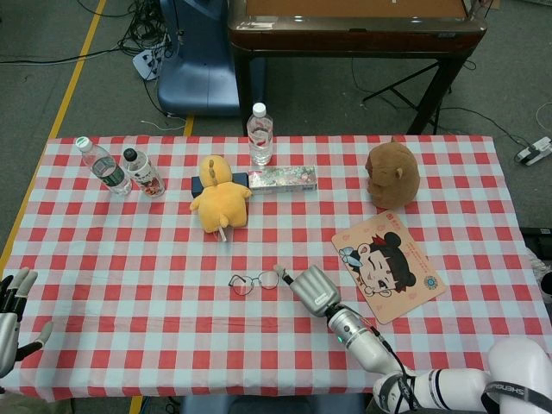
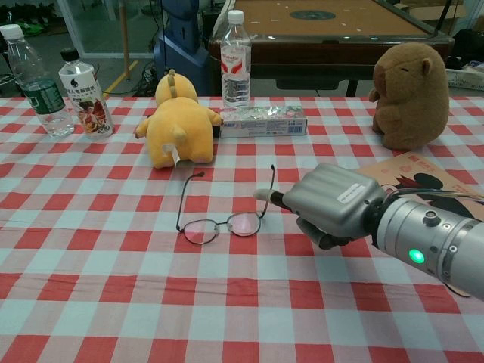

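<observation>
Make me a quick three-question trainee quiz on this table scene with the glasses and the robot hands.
1. True or false: the right robot hand has one finger stretched out to the glasses.
2. Which toy sits nearest the glasses: A) the brown plush, B) the yellow plush, C) neither, both are off the table?
3. Fill in: the left robot hand lies at the table's near corner with its fingers ____ and holding nothing.

Key: 1 true; 2 B; 3 apart.
</observation>
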`<state>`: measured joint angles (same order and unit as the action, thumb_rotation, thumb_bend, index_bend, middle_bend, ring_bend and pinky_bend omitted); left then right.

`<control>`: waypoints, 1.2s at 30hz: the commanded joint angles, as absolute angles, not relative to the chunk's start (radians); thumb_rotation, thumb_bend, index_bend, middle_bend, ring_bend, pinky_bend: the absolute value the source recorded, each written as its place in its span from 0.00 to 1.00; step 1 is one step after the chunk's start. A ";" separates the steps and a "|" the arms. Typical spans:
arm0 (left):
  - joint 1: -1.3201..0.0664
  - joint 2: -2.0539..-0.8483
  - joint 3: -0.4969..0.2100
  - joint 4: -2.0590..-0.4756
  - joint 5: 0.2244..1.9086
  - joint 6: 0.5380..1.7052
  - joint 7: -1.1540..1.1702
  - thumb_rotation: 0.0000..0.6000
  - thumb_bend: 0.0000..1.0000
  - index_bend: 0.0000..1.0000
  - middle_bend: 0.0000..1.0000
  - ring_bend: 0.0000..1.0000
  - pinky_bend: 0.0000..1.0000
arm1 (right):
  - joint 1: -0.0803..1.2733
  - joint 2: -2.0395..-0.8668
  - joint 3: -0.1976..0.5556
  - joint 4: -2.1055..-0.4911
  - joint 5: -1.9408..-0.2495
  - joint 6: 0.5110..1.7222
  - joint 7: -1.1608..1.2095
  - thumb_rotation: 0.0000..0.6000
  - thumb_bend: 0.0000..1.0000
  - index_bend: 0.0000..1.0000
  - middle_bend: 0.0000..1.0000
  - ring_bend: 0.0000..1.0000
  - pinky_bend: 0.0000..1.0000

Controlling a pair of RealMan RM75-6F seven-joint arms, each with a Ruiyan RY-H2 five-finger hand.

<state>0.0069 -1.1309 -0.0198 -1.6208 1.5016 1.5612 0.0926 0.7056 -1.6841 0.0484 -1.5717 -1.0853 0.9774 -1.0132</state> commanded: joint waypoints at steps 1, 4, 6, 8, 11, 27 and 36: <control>0.004 -1.135 -0.018 -1.621 1.504 1.556 0.098 1.00 0.32 0.00 0.00 0.00 0.00 | 0.690 -1.655 0.037 -1.593 -1.075 1.007 -1.007 1.00 0.70 0.00 1.00 1.00 0.90; 0.001 -1.138 -0.018 -1.625 1.508 1.555 0.104 1.00 0.32 0.00 0.00 0.00 0.00 | 0.678 -1.621 0.025 -1.605 -1.075 1.028 -1.000 1.00 0.70 0.00 1.00 1.00 0.90; 0.000 -1.139 -0.018 -1.628 1.511 1.555 0.107 1.00 0.32 0.00 0.00 0.00 0.00 | 0.673 -1.600 0.020 -1.608 -1.071 1.037 -0.996 1.00 0.70 0.00 1.00 1.00 0.90; 0.000 -1.140 -0.017 -1.630 1.513 1.555 0.111 1.00 0.32 0.00 0.00 0.00 0.00 | 0.666 -1.577 0.018 -1.604 -1.062 1.046 -0.987 1.00 0.70 0.00 1.00 1.00 0.90; -0.001 -1.140 -0.015 -1.632 1.514 1.552 0.117 1.00 0.32 0.00 0.00 0.00 0.00 | 0.660 -1.549 0.020 -1.599 -1.044 1.053 -0.972 1.00 0.70 0.00 1.00 1.00 0.90; 0.003 -1.133 -0.013 -1.645 1.514 1.556 0.128 1.00 0.32 0.00 0.00 0.00 0.00 | 0.616 -1.412 -0.112 -1.665 -1.496 1.086 -0.545 1.00 0.70 0.00 1.00 1.00 0.90; 0.002 -1.136 -0.010 -1.649 1.522 1.557 0.131 1.00 0.32 0.00 0.00 0.00 0.00 | 0.617 -1.392 -0.097 -1.706 -1.557 1.082 -0.530 1.00 0.70 0.00 1.00 1.00 0.90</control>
